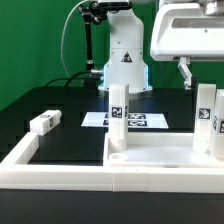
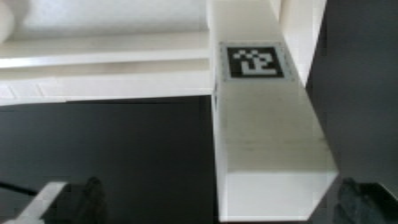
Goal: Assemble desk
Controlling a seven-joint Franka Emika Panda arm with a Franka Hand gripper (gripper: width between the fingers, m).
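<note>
The gripper (image 1: pixel 190 78) hangs released at the exterior view's upper right, jaws spread wide and grasping nothing. In the wrist view, the gripper (image 2: pixel 217 200) straddles 1 tagged leg (image 2: pixel 267 130). One of its dark fingers (image 2: pixel 71 200) stands well clear of the leg and the other lies close beside it. I cannot tell whether that nearer finger touches the leg.

The desk panel (image 1: pixel 165 152) lies flat on the black tabletop (image 1: pixel 70 105), in the front corner toward the exterior view's right. It sits against the white rim (image 1: pixel 60 170) that frames the surface. 3 legs stand upright at the panel. The left leg (image 1: pixel 118 108) rises at its back corner and the other 2 are near the picture's right edge, below the gripper. A 4th, loose leg (image 1: pixel 45 122) lies on its side, well apart toward the exterior view's left and near the rim there.

The marker board (image 1: pixel 145 121) lies flat behind the panel, partly hidden by the left leg. The robot base (image 1: pixel 125 60) stands behind it.

The 3 upright legs and the rim close in the space around the panel. Bare black surface lies open between the loose leg and the panel, and further back toward the base.
</note>
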